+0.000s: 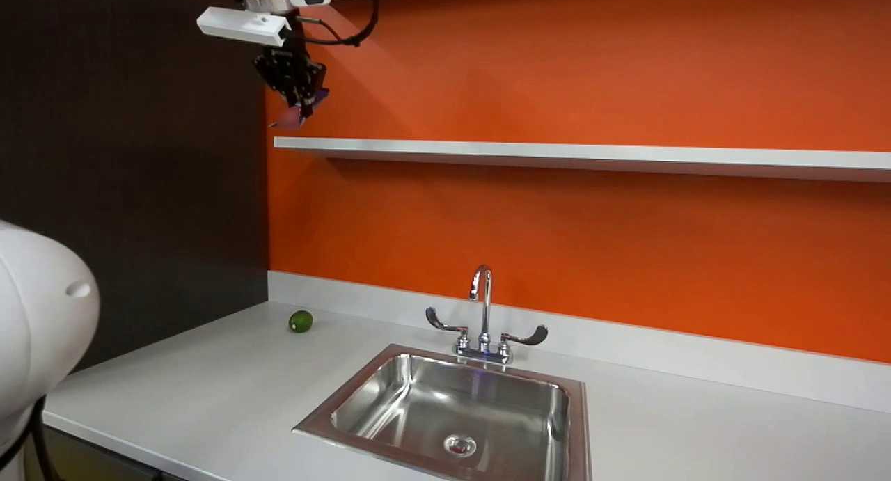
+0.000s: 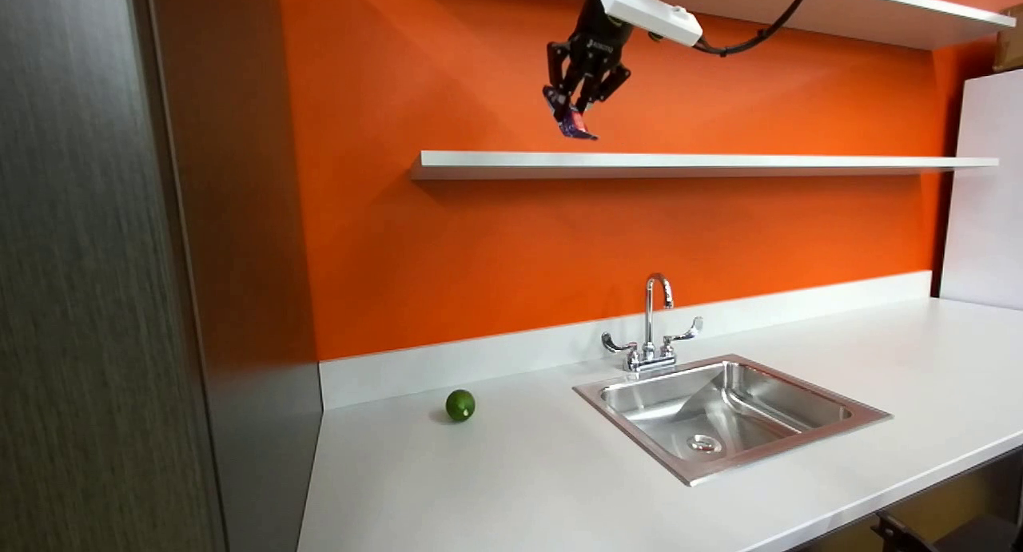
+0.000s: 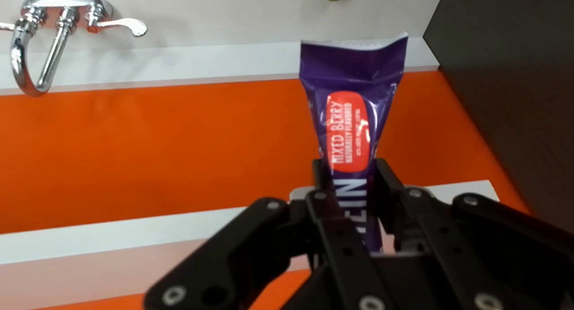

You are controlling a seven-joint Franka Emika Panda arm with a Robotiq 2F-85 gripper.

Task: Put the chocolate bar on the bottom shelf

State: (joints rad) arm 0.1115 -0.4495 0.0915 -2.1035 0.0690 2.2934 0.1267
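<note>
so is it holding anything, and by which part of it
Yes, the purple-wrapped mixed-berry bar. The jaws are shut on its two long sides, roughly midway along its length, with both ends sticking out.

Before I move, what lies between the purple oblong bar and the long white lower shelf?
Both exterior views show no object between the bar and the shelf, only orange wall behind.

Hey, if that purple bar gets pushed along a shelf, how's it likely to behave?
The bar may slide readily, since its wrapper looks glossy. The flared end would probably crinkle, as it looks thin and curved. Being oblong rather than round, the bar likely won't roll.
</note>
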